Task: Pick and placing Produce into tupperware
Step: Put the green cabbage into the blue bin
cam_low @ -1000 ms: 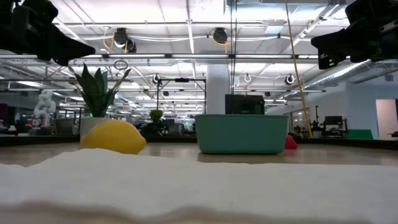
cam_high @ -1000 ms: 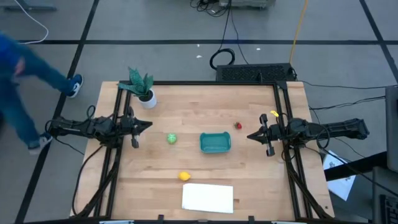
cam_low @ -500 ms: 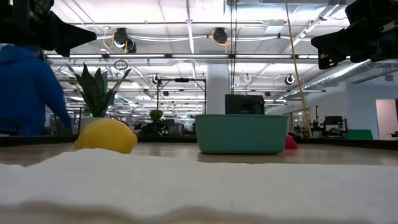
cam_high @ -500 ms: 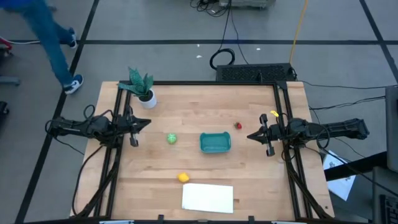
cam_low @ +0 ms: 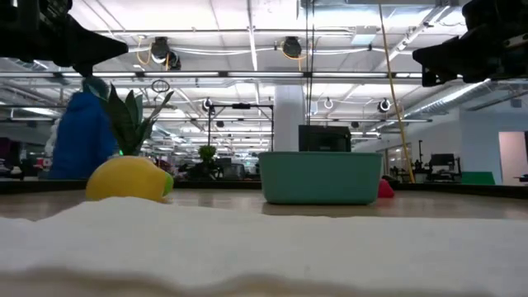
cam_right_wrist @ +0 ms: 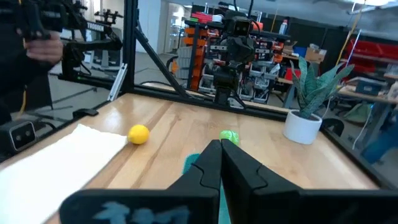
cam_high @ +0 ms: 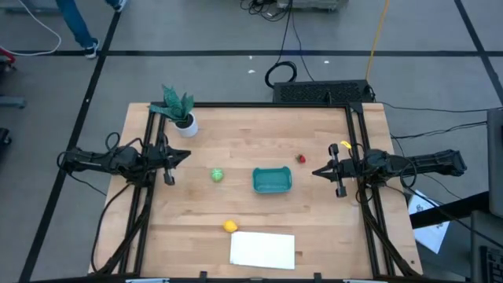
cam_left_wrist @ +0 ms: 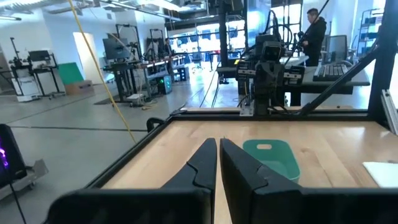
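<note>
The teal tub (cam_high: 272, 180) stands open near the table's middle. The round green fruit (cam_high: 217, 175) rests on the wood to its left, and the small red one (cam_high: 300, 159) lies off its far right corner. The yellow lemon-like fruit (cam_high: 229, 226) lies near the white sheet's far edge. My left gripper (cam_high: 187, 156) hovers shut at the table's left side, above the wood and left of the green fruit. My right gripper (cam_high: 314, 171) hovers shut at the right side, right of the tub. The right wrist view shows the yellow fruit (cam_right_wrist: 138, 134) and the green fruit (cam_right_wrist: 229, 136).
A flat white sheet (cam_high: 262, 250) lies at the near edge. A potted plant (cam_high: 179, 110) stands at the far left corner. Black frame rails (cam_high: 354, 134) run along the table's sides. A person in blue (cam_low: 78, 136) walks on the floor beyond the far left.
The yellow fruit has rolled a short way toward the table's left. My left gripper has lifted a little and stays shut. The person in blue has walked away from the table's left side toward the far left of the room.
</note>
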You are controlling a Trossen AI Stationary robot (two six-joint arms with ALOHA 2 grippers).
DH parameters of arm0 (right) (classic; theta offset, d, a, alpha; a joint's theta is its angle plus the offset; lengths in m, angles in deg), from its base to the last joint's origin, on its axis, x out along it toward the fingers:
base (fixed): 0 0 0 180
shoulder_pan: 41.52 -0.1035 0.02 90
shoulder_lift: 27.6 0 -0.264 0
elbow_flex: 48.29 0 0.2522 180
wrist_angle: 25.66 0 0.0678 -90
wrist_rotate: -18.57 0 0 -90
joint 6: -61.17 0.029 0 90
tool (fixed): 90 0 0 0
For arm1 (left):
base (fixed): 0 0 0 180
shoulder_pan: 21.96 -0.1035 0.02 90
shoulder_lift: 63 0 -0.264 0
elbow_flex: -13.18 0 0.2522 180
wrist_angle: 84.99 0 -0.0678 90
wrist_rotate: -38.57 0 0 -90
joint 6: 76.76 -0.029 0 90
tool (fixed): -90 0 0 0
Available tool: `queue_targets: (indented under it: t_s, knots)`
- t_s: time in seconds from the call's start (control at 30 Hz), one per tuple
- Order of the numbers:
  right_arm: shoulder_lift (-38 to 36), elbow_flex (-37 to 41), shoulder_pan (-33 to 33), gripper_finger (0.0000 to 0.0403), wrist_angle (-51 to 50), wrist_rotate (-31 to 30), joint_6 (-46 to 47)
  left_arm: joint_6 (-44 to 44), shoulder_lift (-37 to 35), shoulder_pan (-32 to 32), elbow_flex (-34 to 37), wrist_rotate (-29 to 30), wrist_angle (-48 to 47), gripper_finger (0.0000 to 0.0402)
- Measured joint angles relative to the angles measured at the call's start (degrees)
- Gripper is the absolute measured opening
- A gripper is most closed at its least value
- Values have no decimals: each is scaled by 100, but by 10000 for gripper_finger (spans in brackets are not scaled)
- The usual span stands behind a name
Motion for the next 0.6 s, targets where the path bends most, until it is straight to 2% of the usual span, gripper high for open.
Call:
queue_targets:
  t_s: [0.2,0.37,0.6]
  knots:
    - [2,0,0,0,99,-2,-190,177,0,-2,0,44,173,26]
    - [2,-2,0,0,169,-3,-374,381,97,-2,-23,490,106,26]
    - [0,-1,0,0,319,-6,-396,206,726,-43,-836,914,-434,26]
